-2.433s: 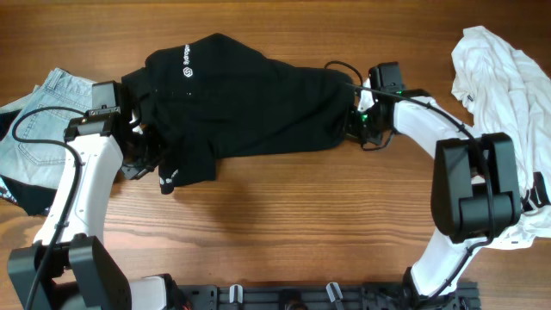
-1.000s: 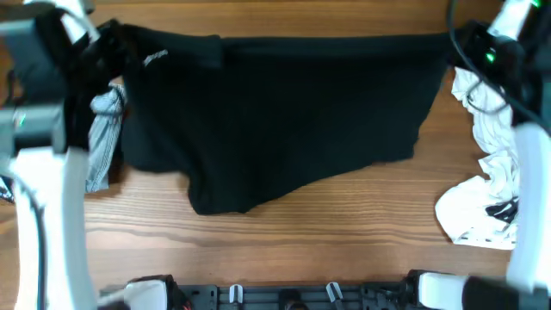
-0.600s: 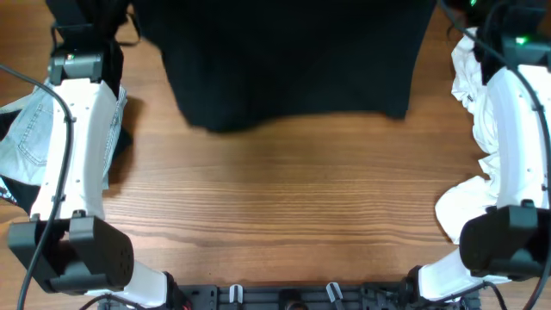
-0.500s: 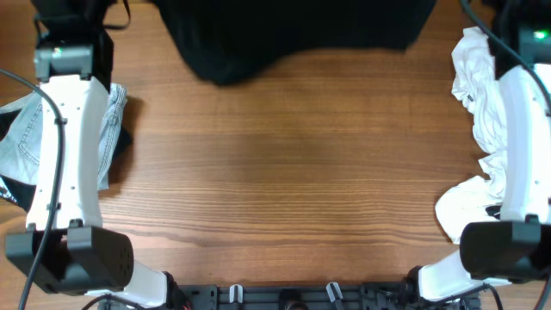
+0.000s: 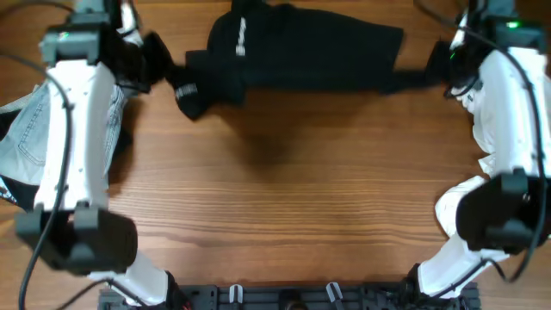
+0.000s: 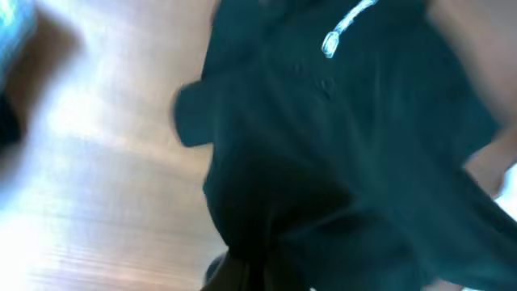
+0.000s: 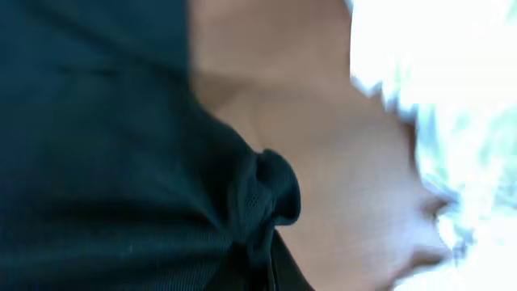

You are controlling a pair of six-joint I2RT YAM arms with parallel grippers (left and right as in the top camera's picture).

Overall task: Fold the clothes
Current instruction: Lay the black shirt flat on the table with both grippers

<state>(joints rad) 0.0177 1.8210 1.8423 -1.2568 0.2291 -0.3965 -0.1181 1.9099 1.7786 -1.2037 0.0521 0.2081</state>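
A: Where is the black T-shirt (image 5: 310,52)?
B: Top centre, stretched wide over the bench (image 5: 284,198); left gripper (image 5: 159,65) and right gripper (image 5: 443,69) each clamped on an end.
A: Progress?
B: Early, apparently: nothing folded; jeans (image 5: 26,138), white shirts (image 5: 446,207) wait.

Overhead cam looks straight down on the whole table (image 5: 275,198) from well back. Both wrist cams are jammed right up against the black T-shirt (image 5: 301,47), blurry, facing cloth and wood. The right one also catches the white shirts (image 7: 436,97), same as overhead
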